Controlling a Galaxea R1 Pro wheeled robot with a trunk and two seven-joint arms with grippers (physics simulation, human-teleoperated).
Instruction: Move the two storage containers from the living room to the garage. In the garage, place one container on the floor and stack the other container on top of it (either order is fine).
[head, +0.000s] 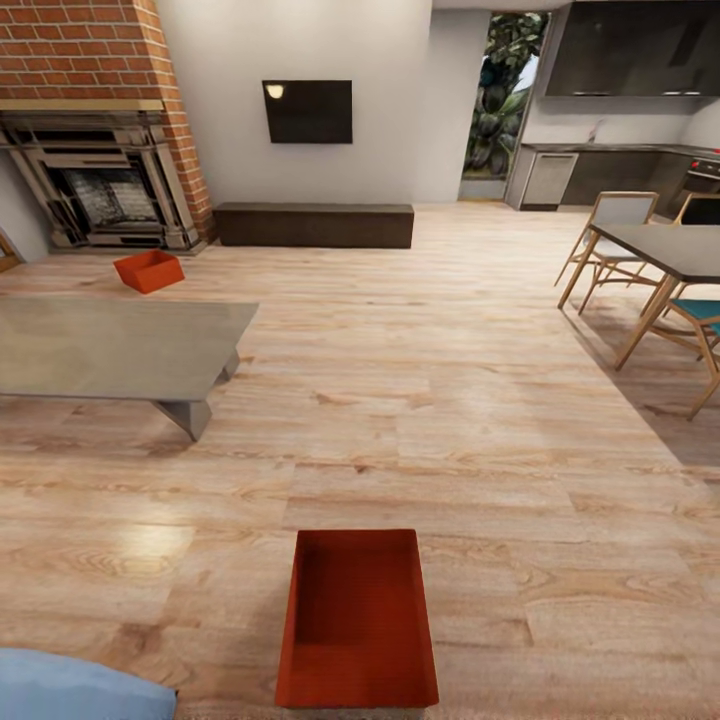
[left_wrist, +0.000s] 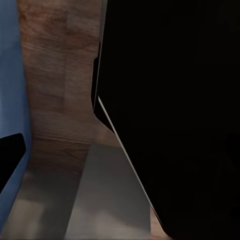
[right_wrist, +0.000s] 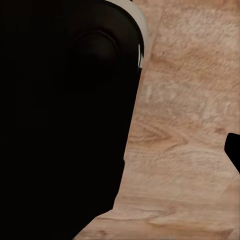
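Observation:
I am in the living room, on its light wood-plank floor (head: 480, 400). One red-orange storage container (head: 356, 625) sits open-topped on the planks just in front of me, empty inside. The second storage container (head: 148, 270) lies tilted on the floor far off at the left, near the brick fireplace (head: 100, 130). In the left wrist view a dark fingertip (left_wrist: 10, 160) pokes in at the edge, over something blue. In the right wrist view a dark fingertip (right_wrist: 234, 152) shows over the planks beside my dark body (right_wrist: 60, 125). The garage is out of view.
A low grey table (head: 110, 345) stands at the left, with a dark low bench (head: 315, 225) against the far wall under a wall screen. A dining table (head: 670, 250) with chairs is at the right. A blue cushion (head: 70, 685) sits by my near left side.

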